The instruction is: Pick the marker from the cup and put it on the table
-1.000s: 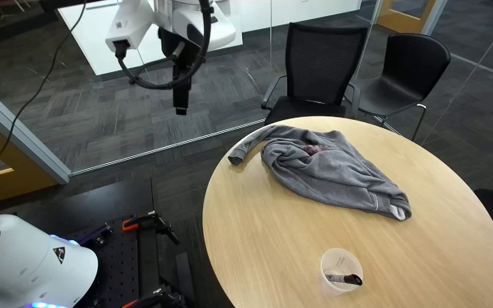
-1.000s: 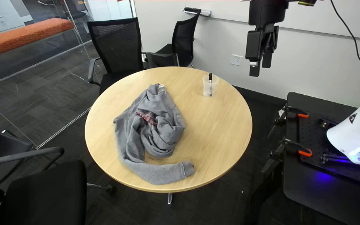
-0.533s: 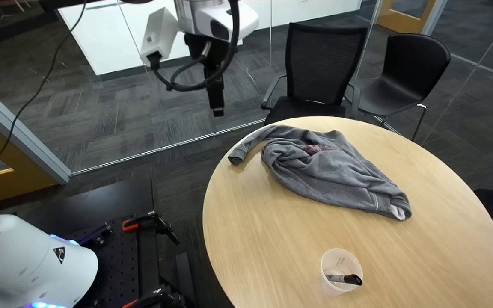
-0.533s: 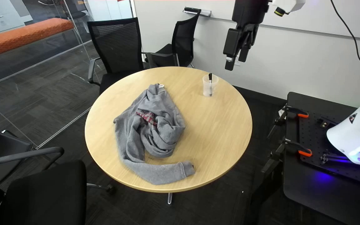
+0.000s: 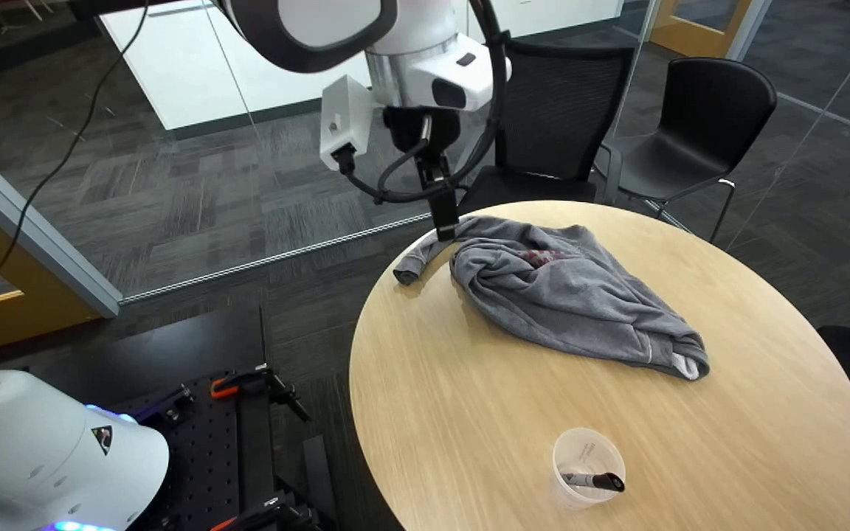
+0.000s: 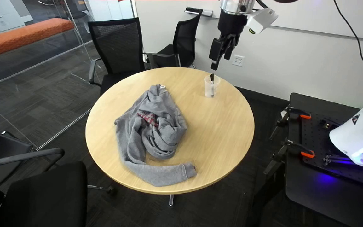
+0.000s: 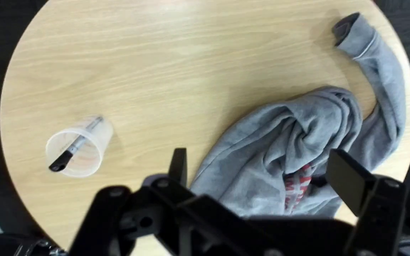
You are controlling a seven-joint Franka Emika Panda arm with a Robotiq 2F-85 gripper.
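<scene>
The marker [image 5: 598, 481] stands leaning inside the clear cup [image 5: 571, 495], with its black cap end at the rim. Both also show in an exterior view, the marker [image 6: 212, 78] upright-looking in the cup [image 6: 207, 90]. The cup stands on the round tan table [image 5: 432, 383]. In the wrist view the cup [image 7: 104, 137] with the marker [image 7: 78, 143] is left of my gripper [image 7: 258, 153]. The gripper is open and empty, its fingers wide apart, with the grey cloth seen between them. My gripper [image 6: 220, 62] also shows in an exterior view, raised in the air and tilted.
A crumpled grey sweatshirt [image 5: 572, 295] lies on the table and also shows in the wrist view [image 7: 262, 149]. Black chairs [image 6: 117, 47] stand round the table. The robot's black base stand [image 6: 320, 189] is beside the table, with orange-tipped clamps [image 6: 307, 154].
My gripper has moved right and then down in one exterior view and leftward in another, coming nearer the table, and has tilted. The cup, marker and sweatshirt have not moved.
</scene>
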